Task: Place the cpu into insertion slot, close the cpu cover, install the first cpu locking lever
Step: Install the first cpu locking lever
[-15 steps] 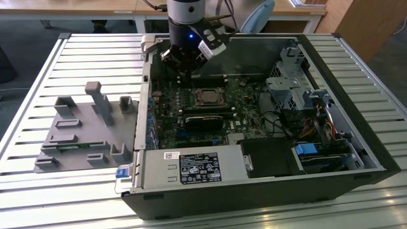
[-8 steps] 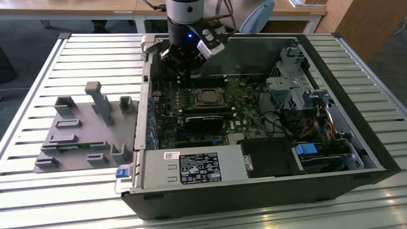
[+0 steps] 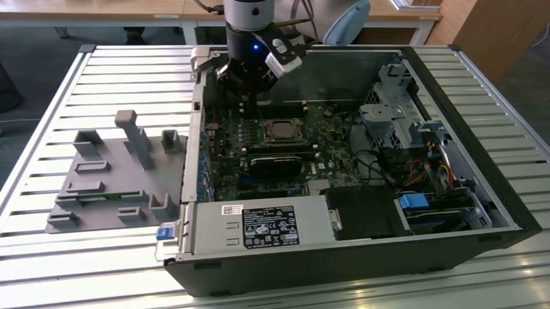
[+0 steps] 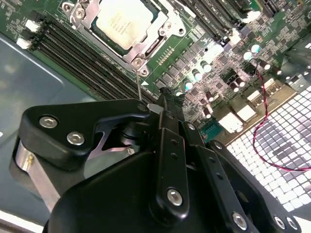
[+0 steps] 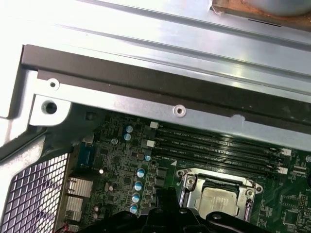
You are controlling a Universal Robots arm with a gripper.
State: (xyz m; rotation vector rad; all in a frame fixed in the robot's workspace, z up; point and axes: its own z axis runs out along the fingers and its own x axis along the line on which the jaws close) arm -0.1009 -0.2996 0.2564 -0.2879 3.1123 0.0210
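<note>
an open computer case [image 3: 509,215] lies on a slatted table [image 3: 51,270], with a grey fixture [image 3: 112,174] beside it on the exterior view's left. the gripper [image 3: 246,106] hangs low over the motherboard, just beside the insertion slot [image 4: 78,10]. its jaws are drawn together. the cpu cover [image 4: 141,48] lies closed over the cpu [image 4: 119,22], which sits in the slot. a thin locking lever [image 4: 139,82] stands up to the gripper's tip; whether it is pinched, i cannot tell.
</note>
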